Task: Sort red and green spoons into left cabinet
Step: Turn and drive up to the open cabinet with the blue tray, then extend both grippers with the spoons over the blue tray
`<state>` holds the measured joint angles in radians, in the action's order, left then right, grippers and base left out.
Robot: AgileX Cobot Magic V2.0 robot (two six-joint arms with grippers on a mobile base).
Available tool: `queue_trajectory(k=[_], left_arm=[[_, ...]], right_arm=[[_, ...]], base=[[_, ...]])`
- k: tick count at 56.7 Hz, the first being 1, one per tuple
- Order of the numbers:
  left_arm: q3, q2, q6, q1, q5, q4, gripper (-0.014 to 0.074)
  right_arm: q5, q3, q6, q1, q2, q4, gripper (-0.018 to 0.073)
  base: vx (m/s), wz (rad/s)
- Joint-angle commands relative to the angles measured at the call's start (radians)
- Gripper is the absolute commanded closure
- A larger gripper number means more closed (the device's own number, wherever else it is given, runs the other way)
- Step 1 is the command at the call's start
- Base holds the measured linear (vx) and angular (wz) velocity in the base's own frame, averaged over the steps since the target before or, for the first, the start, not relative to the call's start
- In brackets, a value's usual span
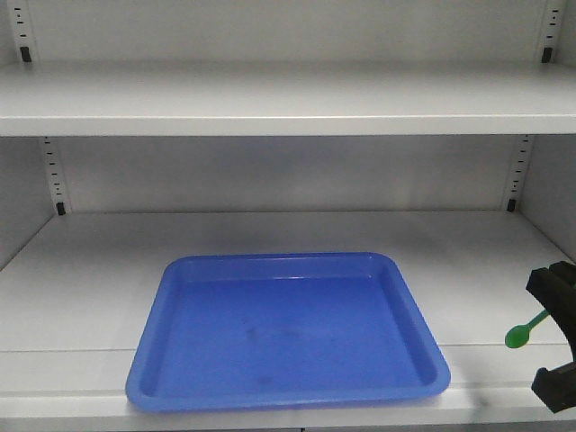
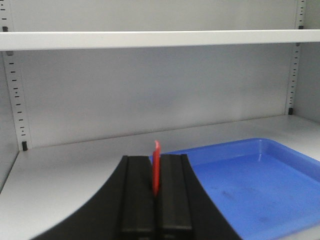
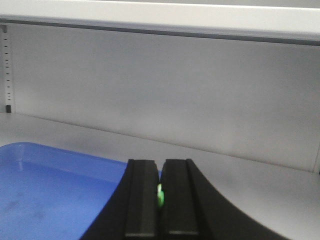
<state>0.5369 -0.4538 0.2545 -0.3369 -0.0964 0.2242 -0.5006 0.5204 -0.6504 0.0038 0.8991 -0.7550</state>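
Note:
The pale grey left cabinet (image 1: 288, 99) fills the front view, its lower shelf (image 1: 81, 279) carrying a blue tray (image 1: 288, 396). At the right edge of that view, my right gripper (image 1: 556, 342) is shut on the green spoon (image 1: 525, 331), whose round bowl points left, above the shelf beside the tray. In the right wrist view a sliver of the green spoon (image 3: 160, 195) shows between the closed fingers of my right gripper (image 3: 160, 172). My left gripper (image 2: 156, 172) is shut on the red spoon (image 2: 156, 170), which stands up edge-on between the fingers; it is outside the front view.
An upper shelf (image 1: 288, 112) runs across above the tray. Slotted rails (image 1: 54, 175) stand at the back corners, and the cabinet's side walls close in left and right. The blue tray (image 2: 260, 180) lies to the right of my left gripper, and the same tray (image 3: 50, 185) lies left of my right gripper.

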Motion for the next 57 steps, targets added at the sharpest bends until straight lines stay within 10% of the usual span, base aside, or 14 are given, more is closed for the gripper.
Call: queue_trajectory(k=[1, 57], left_arm=[[0.026, -0.005, 0.007, 0.0, 0.081, -0.001, 0.06], [0.026, -0.005, 0.007, 0.0, 0.081, -0.001, 0.06]], right_arm=[[-0.061, 0.036, -0.001, -0.001, -0.012, 0.025, 0.0565], [-0.061, 0.036, -0.001, -0.001, -0.012, 0.025, 0.0565]], base=[[0.26, -0.03], [0.11, 0.0]])
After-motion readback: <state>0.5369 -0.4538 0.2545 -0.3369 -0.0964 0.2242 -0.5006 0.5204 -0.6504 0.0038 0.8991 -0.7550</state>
